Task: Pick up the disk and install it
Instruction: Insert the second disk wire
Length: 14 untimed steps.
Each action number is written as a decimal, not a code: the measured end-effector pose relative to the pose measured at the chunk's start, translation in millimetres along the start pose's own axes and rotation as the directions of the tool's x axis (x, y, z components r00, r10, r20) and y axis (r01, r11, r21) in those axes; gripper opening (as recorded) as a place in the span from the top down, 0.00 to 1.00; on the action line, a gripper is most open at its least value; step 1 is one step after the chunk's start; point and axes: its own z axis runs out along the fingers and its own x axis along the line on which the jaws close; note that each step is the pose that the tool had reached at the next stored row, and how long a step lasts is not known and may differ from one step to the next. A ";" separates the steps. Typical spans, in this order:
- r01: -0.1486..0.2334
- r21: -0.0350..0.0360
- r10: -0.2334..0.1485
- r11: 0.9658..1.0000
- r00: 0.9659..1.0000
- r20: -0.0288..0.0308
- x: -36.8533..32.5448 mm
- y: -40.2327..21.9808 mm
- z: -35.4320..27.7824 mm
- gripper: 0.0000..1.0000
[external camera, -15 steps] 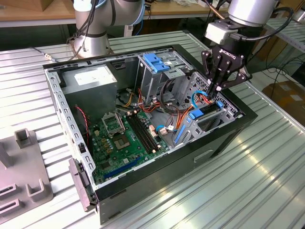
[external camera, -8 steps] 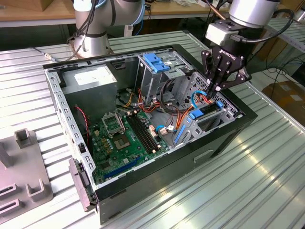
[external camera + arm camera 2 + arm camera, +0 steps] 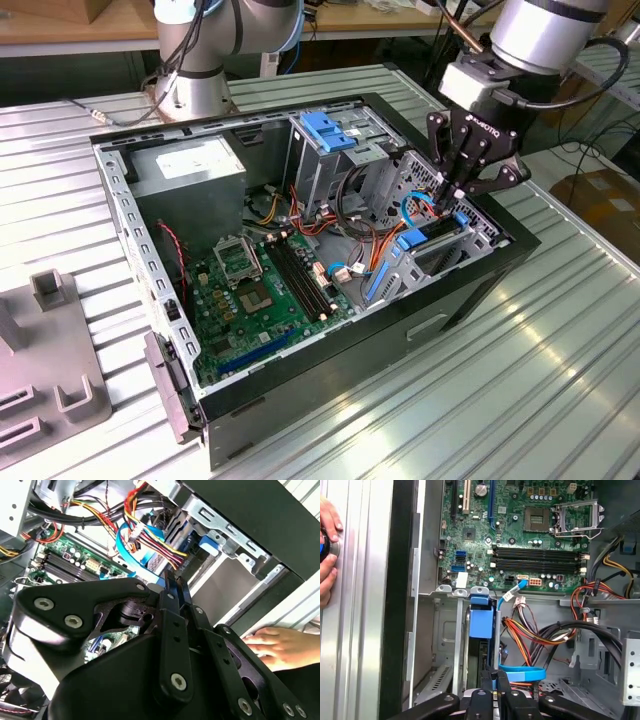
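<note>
The disk (image 3: 436, 232) stands on edge in the drive bay at the case's front corner, on the exterior view's right. Its blue rails (image 3: 481, 622) show at the top of the slot, with the dark narrow edge of the disk (image 3: 483, 655) below them. My gripper (image 3: 447, 197) hangs straight over that slot, its fingers (image 3: 172, 587) almost shut, most likely on something thin. The fingertips (image 3: 496, 680) sit at the disk's upper edge, beside a blue data cable (image 3: 521, 672). I cannot tell whether they touch the disk.
The open computer case (image 3: 470, 290) lies on a ribbed metal table. It holds the motherboard (image 3: 265, 290), a grey power supply (image 3: 190, 170), a tall cage with a blue latch (image 3: 325, 130) and loose cable bundles (image 3: 530, 630). A person's hand (image 3: 327, 555) rests on the table beside the case.
</note>
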 end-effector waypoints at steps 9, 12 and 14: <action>0.001 0.007 -0.001 1.000 0.999 0.047 11.6 4.7 6.7 0.84; 0.001 0.011 -0.001 1.000 0.998 0.061 13.2 6.5 8.6 0.84; 0.001 0.011 -0.001 1.000 0.998 0.068 15.2 6.6 9.9 0.84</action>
